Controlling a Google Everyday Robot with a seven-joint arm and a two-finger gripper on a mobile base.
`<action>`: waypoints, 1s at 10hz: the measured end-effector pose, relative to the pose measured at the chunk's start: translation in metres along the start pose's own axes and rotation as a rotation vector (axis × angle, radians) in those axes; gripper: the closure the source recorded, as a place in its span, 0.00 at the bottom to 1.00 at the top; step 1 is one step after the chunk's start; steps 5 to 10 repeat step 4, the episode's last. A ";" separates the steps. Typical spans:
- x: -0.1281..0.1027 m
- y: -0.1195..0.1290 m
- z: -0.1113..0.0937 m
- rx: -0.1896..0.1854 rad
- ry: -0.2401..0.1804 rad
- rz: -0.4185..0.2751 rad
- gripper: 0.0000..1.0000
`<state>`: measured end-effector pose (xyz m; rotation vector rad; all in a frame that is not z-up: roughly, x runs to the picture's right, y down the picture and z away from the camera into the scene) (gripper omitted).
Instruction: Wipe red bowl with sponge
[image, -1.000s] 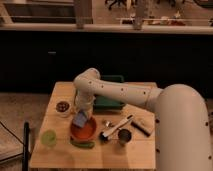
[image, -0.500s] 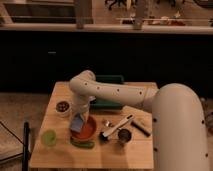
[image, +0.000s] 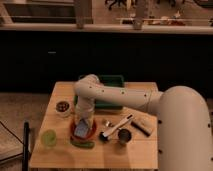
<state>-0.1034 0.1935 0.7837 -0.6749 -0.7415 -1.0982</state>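
Observation:
The red bowl (image: 89, 132) sits on the wooden table (image: 60, 155), left of centre and mostly covered by my arm. My gripper (image: 82, 125) points down into the bowl, shut on the blue sponge (image: 81, 129), which it presses against the bowl's inside on the left. The white arm (image: 125, 100) reaches in from the right, over the table's middle. The bowl's far side is hidden behind the wrist.
A small white bowl with dark contents (image: 62, 106) stands left of the arm. A light-green cup (image: 48, 137) is at the front left and a green tray (image: 111, 90) at the back. A black-and-white brush (image: 116, 128), a dark can (image: 123, 136) and a tan block (image: 141, 125) lie to the right. A green object (image: 82, 144) lies at the bowl's front rim.
The gripper has shifted with the sponge, slightly toward the front across the inside of the red bowl. The other objects have not moved.

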 end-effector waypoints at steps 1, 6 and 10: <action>0.005 0.011 -0.006 0.006 0.008 0.022 1.00; 0.020 0.020 -0.019 0.025 0.034 0.069 1.00; 0.020 0.020 -0.019 0.025 0.034 0.069 1.00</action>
